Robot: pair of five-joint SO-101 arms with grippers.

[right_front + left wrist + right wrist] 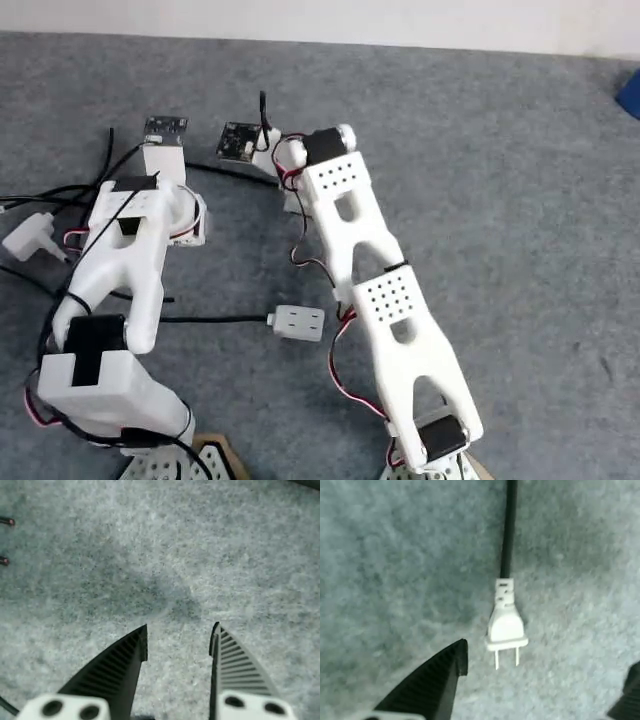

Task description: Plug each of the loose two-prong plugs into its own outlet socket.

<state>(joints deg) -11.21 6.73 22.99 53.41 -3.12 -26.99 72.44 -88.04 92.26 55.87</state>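
A: Where was the plug [506, 625]?

B: It lay flat on the carpet [150, 555], prongs toward the right gripper [547, 660]. That gripper was spread wide and grasped nothing, and the plug was nearer to one finger. The left gripper [180, 630] was also released, over bare carpet.

A: How should the grasp go?

B: I judged it best to centre on the white body, not the cord [508, 525], so the prongs stay level for the socket [297, 322] between the arms.

A: Was there room?

B: Open carpet lay to the right. On the left, cords crossed near what seemed a second plug [28, 238], so snagging was possible there.
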